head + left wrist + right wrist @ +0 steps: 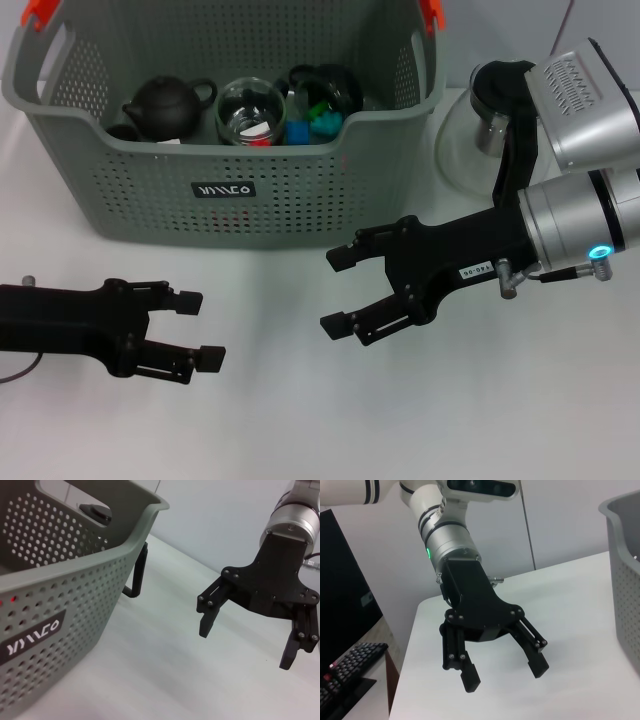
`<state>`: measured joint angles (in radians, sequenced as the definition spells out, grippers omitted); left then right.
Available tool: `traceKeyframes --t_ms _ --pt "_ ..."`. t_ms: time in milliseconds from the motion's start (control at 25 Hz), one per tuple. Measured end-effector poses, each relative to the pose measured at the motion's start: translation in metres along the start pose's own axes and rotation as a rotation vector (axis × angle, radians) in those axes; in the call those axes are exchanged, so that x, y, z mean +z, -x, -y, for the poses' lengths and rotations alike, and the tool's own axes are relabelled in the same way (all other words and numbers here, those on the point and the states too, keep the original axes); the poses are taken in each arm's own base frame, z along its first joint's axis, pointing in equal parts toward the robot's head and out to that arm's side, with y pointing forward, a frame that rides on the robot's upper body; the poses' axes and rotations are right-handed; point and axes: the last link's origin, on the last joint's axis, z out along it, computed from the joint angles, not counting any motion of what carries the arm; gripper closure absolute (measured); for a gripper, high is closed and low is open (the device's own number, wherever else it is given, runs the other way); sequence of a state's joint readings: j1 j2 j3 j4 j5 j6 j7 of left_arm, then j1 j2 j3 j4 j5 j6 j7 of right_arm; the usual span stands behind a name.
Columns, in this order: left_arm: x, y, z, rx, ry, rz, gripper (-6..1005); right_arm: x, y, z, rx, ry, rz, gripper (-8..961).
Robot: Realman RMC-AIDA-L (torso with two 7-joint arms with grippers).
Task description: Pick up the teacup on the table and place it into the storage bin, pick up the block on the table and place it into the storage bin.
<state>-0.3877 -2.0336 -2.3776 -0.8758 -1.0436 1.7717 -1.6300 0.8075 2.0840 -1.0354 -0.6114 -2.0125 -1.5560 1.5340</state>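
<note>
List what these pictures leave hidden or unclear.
- Head view: the storage bin front wall hides the bases of the black teapot and glass cup; the blue and green pieces are too small to identify.
- Head view: the right arm covers part of the glass pot.
- Wrist views: bin contents out of sight.

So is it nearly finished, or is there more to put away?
It looks finished. Inside the storage bin sit a dark teapot, a glass cup and blue and green blocks. The left hand and right hand hover open and empty over the table, where no cup or block remains in front.
</note>
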Motion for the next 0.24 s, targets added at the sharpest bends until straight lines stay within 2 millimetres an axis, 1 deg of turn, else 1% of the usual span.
traceKeyframes --t_ms 240 --pt "0.0016 0.0009 0.0005 -0.006 0.007 0.010 49 0.0003 -0.0005 -0.0006 0.002 0.003 0.001 29"
